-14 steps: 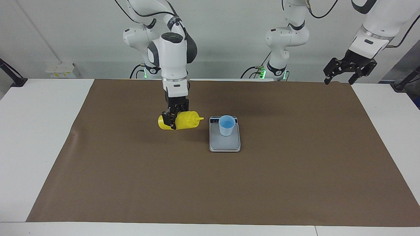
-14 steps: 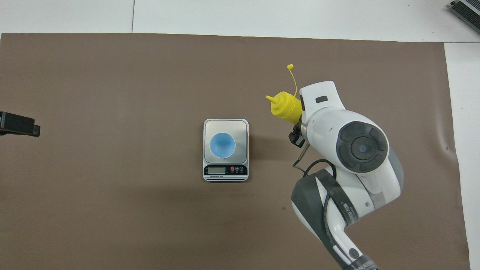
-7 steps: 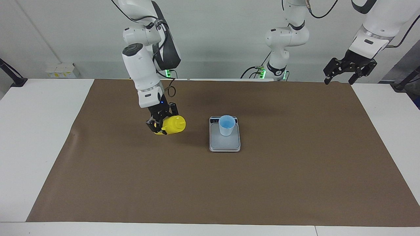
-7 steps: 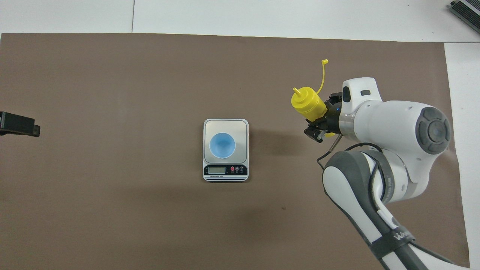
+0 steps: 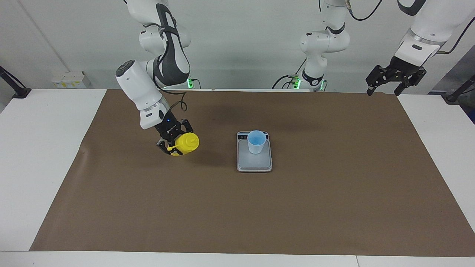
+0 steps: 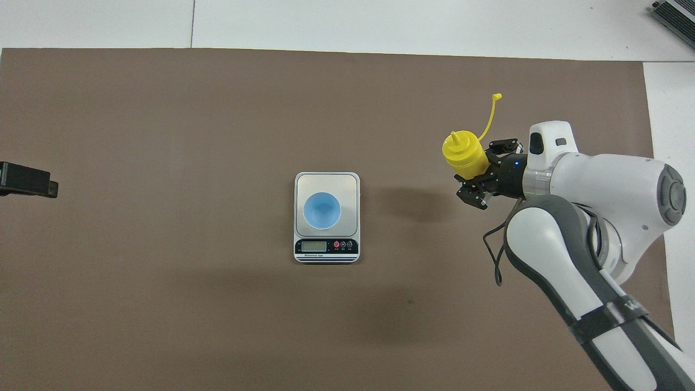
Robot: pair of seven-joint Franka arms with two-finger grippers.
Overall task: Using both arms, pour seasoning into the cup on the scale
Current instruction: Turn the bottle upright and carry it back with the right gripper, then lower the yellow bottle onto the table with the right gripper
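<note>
My right gripper (image 5: 173, 142) (image 6: 478, 176) is shut on the yellow seasoning bottle (image 5: 185, 144) (image 6: 464, 154), holding it above the brown mat toward the right arm's end of the table. The bottle is tilted, and its cap strap (image 6: 488, 117) hangs loose. The pale blue cup (image 5: 256, 141) (image 6: 322, 210) stands upright on the silver scale (image 5: 254, 163) (image 6: 327, 182) mid-table, apart from the bottle. My left gripper (image 5: 383, 89) waits open, raised over the mat's edge at the left arm's end; only its tip (image 6: 28, 180) shows in the overhead view.
A brown mat (image 5: 259, 207) (image 6: 163, 136) covers most of the white table (image 5: 44, 148). The scale's dark display strip (image 6: 326, 247) faces the robots.
My right arm has swung the bottle away from the scale toward its own end of the table and turned it more upright. The left arm, cup and scale have not moved.
</note>
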